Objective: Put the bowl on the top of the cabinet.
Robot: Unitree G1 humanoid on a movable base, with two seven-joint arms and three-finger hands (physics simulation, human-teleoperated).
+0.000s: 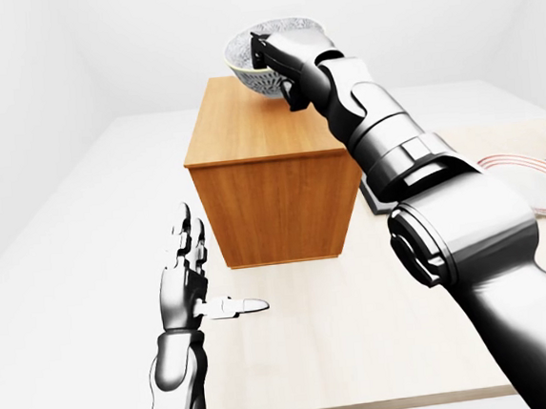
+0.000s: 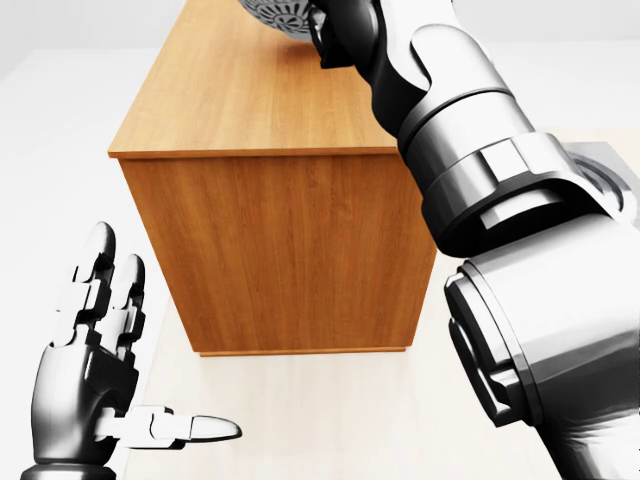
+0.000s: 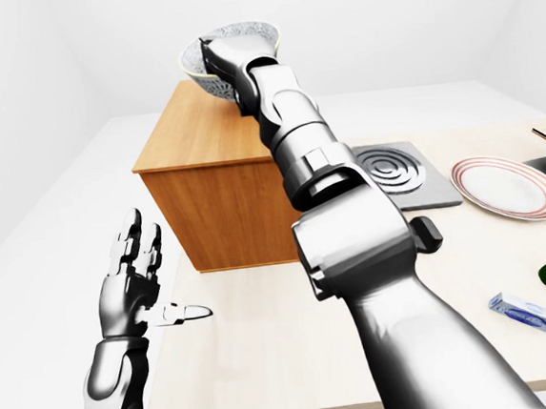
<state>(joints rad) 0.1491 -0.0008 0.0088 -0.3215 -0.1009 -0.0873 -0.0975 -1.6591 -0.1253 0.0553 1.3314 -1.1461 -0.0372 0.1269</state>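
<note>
**Desk:** While the bowl was held over the far end of the cabinet, how much of the job could be counted as done?

**Caption writer:** Most of the carrying, by the look of it. The bowl was gripped at its rim by the right hand, fingers closed round the edge, and was seen above the cabinet's wooden top, toward the upper part of the left-eye view. Whether its base was touching the wood could not be told; it was judged to be just above or barely meeting the surface.

**Desk:** And what was left?

**Caption writer:** The setting down and the release, it was judged. No letting go was shown. The left hand was kept low at the left of the head view, fingers spread and thumb stuck out, holding nothing. On the tabletop, a burner plate was seen right beside the cabinet and a striped plate well apart from it.
</note>
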